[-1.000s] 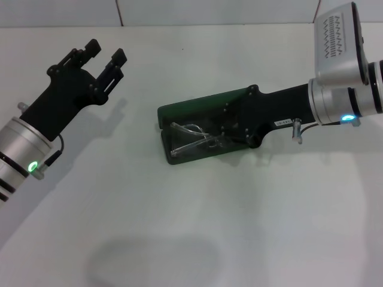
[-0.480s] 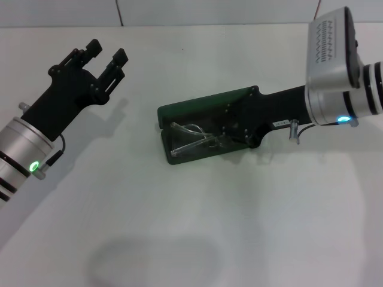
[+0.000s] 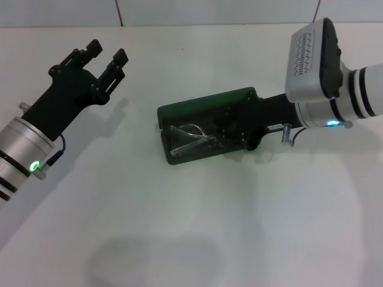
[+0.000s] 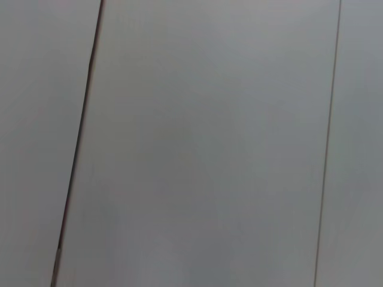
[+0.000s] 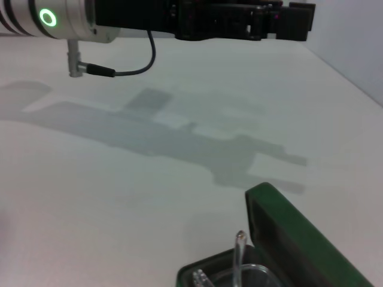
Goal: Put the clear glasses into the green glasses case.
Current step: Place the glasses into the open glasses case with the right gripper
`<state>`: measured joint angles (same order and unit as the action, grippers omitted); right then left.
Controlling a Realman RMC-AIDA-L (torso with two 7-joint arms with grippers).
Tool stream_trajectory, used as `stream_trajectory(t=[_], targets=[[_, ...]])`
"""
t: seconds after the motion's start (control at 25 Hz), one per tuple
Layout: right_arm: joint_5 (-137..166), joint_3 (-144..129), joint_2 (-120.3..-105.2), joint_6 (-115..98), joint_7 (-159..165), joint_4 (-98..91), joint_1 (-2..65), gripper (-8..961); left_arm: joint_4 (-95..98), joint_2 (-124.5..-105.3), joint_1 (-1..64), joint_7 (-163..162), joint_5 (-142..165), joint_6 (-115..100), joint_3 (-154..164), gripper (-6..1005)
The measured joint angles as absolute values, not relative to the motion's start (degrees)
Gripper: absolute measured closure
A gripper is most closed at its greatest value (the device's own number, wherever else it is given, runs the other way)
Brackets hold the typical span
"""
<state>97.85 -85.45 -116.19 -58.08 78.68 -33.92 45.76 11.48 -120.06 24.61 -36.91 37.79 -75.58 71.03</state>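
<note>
White tabletop (image 3: pixel 197 227), plain and matte, spread beneath and all around both arms, pale wall panels (image 4: pixel 203 143) with thin dark vertical seams, directly ahead of the left wrist.

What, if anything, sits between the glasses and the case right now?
Nothing visible. The glasses already lie in the open case, its lid up behind them. The right gripper is over the case's right end; its fingers can't be made out. The left gripper is open, off to the left above the table.

Clear glossy plastic glasses (image 3: pixel 192 136) lie in a matt green case (image 3: pixel 197 107) on a smooth white table (image 3: pixel 179 227).
</note>
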Motion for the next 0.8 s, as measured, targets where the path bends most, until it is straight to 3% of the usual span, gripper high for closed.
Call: stream_trajectory(t=[0.8], targets=[[94.8, -90.8, -116.19, -54.3, 78.6, -39.2, 43.8, 751, 10.9, -120.03, 24.5, -36.8, 37.9, -76.0, 71.1, 421]])
